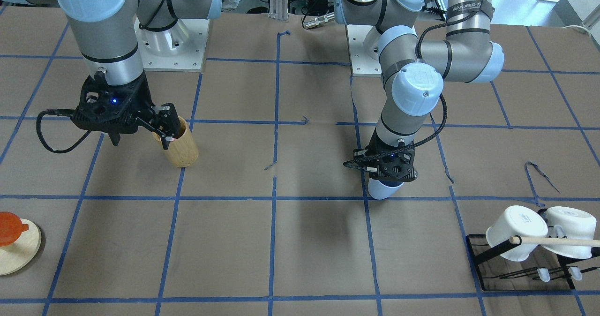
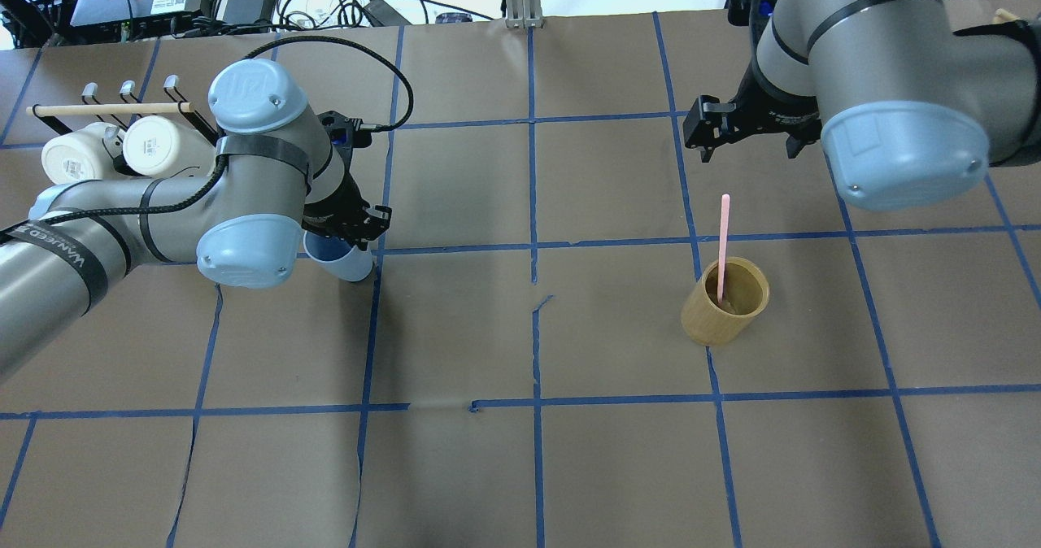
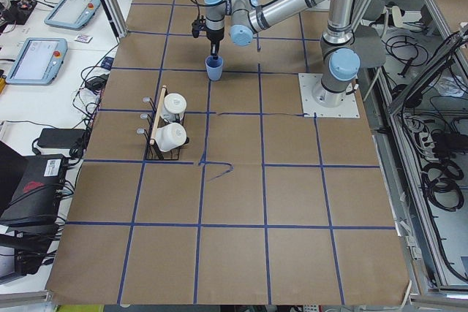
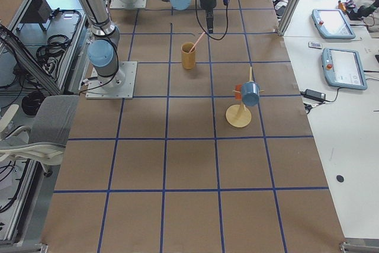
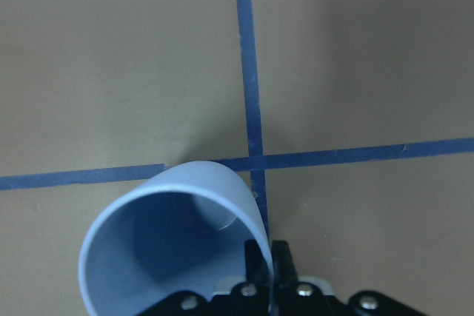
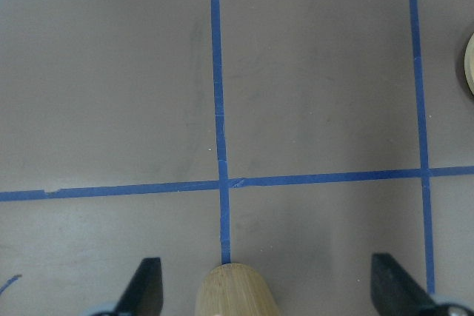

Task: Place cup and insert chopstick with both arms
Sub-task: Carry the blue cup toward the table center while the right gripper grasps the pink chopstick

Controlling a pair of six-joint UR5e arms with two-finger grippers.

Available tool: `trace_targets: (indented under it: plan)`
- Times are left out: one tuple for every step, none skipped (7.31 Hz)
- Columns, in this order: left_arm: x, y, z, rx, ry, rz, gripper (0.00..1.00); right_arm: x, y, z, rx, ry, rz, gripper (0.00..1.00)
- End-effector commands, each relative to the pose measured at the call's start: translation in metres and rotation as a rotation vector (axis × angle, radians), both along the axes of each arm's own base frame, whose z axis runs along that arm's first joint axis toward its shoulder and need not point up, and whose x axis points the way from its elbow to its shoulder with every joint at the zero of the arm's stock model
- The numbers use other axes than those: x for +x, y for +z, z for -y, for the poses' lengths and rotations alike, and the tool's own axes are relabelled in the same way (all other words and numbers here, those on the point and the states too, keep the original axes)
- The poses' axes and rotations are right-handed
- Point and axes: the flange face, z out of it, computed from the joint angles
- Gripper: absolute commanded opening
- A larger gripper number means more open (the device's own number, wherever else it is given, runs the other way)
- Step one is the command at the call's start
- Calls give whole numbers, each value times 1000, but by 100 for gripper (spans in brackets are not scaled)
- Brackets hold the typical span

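My left gripper [image 5: 264, 258] is shut on the rim of the light blue cup [image 5: 170, 242]. It holds the cup tilted, low over a blue tape crossing; I cannot tell if the cup touches the table. The cup also shows in the overhead view [image 2: 343, 263] and the front view [image 1: 382, 190]. One pale pink chopstick [image 2: 722, 243] stands leaning in a tan bamboo cylinder [image 2: 726, 302]. My right gripper [image 2: 706, 143] is open and empty, just above and behind the chopstick's top. In the right wrist view its fingers [image 6: 148, 286] stand wide apart either side of the bamboo cylinder [image 6: 235, 292].
A black rack [image 1: 487, 259] with two white mugs [image 1: 515, 231] and a wooden dowel [image 1: 558, 242] stands on my far left. A round wooden stand [image 1: 18, 252] with an orange piece [image 1: 8, 227] sits on my far right. Blue tape lines grid the brown table.
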Motion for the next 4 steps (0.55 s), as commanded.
trace_targets:
  plan:
    - [-6,27,21,14,121,1,0,0,-22,-8,30,3,-3,91]
    - [-21,41,34,60,253,-6,0,2,-30,-13,47,7,-1,89]
    - [-61,40,31,67,353,-2,0,2,-39,-17,65,7,-1,83]
    - [-109,37,20,49,436,-8,0,3,-41,-20,70,8,0,64]
